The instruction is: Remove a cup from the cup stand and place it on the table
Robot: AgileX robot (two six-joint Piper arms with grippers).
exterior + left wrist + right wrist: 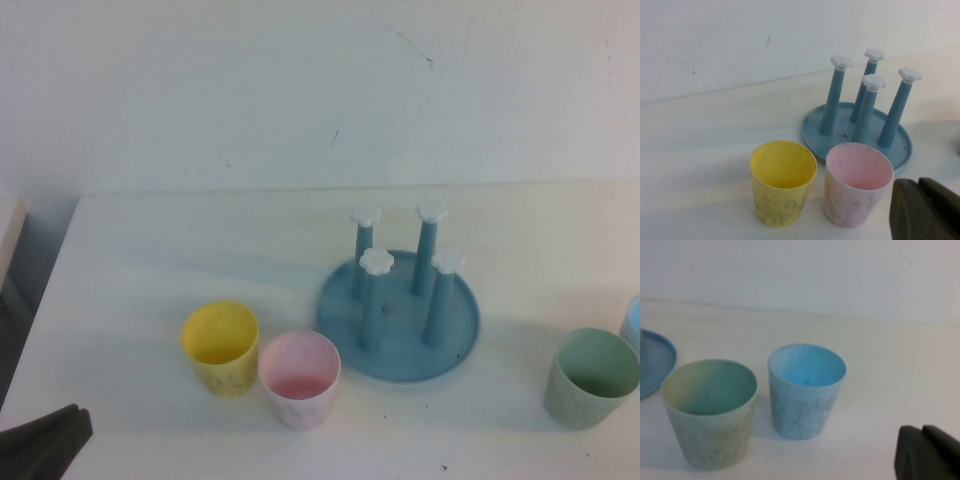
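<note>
The cup (299,379) stands upright, mouth up, on the table (150,250), just beside the near-left rim of the cup stand (455,340) and not touching it. The cup stand sits near the table's middle; all four of its pegs are bare, each topped by a white flower-shaped cap. A yellow cup (221,347) stands upright immediately to the left of the pink one, the two close together or just touching. A pale green cup (592,377) stands upright toward the right side of the table, well apart from the stand, with a blue cup (806,389) just beside it at the right edge of the high view. The left gripper (926,209) is near the table's front-left corner, close to the pink cup and holding nothing; only a dark part of it is visible, and it is closed. The right gripper (927,452) is near the blue cup, likewise only partly visible and closed on nothing.
</note>
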